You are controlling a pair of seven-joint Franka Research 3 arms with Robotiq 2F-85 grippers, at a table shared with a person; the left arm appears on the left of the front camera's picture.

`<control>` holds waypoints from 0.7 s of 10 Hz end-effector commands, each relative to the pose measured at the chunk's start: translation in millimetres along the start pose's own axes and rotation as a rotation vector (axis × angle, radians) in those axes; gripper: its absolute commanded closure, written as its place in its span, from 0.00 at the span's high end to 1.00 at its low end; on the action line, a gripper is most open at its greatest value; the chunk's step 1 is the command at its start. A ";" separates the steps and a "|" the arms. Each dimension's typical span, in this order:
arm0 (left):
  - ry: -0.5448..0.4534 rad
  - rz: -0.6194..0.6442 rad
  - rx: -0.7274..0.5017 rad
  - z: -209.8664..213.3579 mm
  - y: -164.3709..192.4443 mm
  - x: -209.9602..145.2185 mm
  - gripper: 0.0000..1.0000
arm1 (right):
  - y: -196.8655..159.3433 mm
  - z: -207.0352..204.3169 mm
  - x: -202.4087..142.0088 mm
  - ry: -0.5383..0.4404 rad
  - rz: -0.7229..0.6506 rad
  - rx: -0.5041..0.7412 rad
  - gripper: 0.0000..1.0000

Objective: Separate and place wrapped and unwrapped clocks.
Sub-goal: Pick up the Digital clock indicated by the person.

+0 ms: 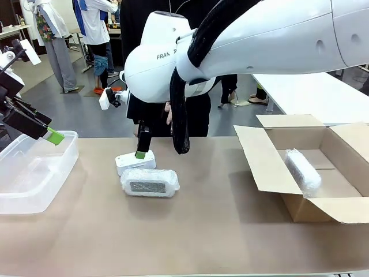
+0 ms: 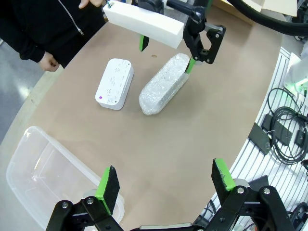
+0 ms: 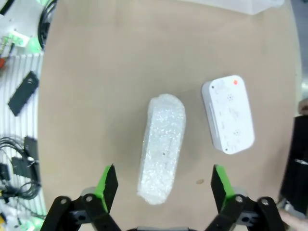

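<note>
Right arm (image 1: 259,40) fills the foreground, big white links sweeping in from the right side and reaching across the middle of the table (image 1: 202,236), a wide, flat tan top. Beyond the far edge stands a person (image 2: 38,24) in a black zipped jacket, one hand (image 2: 48,62) hanging by that edge. Over at the table's right edge sits the cardboard box (image 1: 262,164), flaps thrown open, and inside, lying on its floor, there's a wrapped clock (image 1: 302,170) in whitish bubble wrap. At the left edge, the clear plastic bin (image 1: 40,193), open-topped. Now the middle of the table, a bit left of centre: a second wrapped clock (image 1: 150,182) lies flat, and just beside it on the far-edge side is the bare white clock (image 1: 134,162), smooth with rounded corners. The two lie at an angle to each other with a narrow strip of table between them. Right gripper (image 3: 163,178) is poised above that second wrapped clock, jaws spread wide, green pads either side of the bundle's end in its own wrist view, gripping nothing. Left gripper (image 2: 166,173) hovers over the bin's corner at the left edge, jaws also wide apart, nothing held
</note>
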State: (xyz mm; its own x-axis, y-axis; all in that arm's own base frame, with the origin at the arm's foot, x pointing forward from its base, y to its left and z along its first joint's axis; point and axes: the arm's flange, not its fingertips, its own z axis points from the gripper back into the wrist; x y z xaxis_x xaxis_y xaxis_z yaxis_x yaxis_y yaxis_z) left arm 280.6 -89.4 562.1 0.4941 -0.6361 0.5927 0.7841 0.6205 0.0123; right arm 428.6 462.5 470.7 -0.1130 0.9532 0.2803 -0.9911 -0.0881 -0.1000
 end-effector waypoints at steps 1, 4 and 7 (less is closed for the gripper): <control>-0.007 0.003 -0.014 -0.4 0.3 -0.6 1.00 | 3.8 -0.9 4.7 -0.009 -0.005 0.016 1.00; -0.007 0.003 -0.014 -0.4 0.3 -0.6 1.00 | 9.4 -14.3 -2.1 0.039 -0.039 0.001 1.00; -0.007 0.003 -0.014 -0.4 0.3 -0.6 1.00 | 21.0 -52.3 -11.1 0.111 -0.069 0.041 1.00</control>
State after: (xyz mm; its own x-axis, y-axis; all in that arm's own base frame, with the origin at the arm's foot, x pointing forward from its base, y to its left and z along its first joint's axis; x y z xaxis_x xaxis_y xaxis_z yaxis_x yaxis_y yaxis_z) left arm 280.6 -89.3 562.1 0.4941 -0.6359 0.5928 0.7841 0.6206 0.0122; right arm 414.9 461.4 426.5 -0.0681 0.9757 0.2083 -0.9973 -0.0604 -0.0429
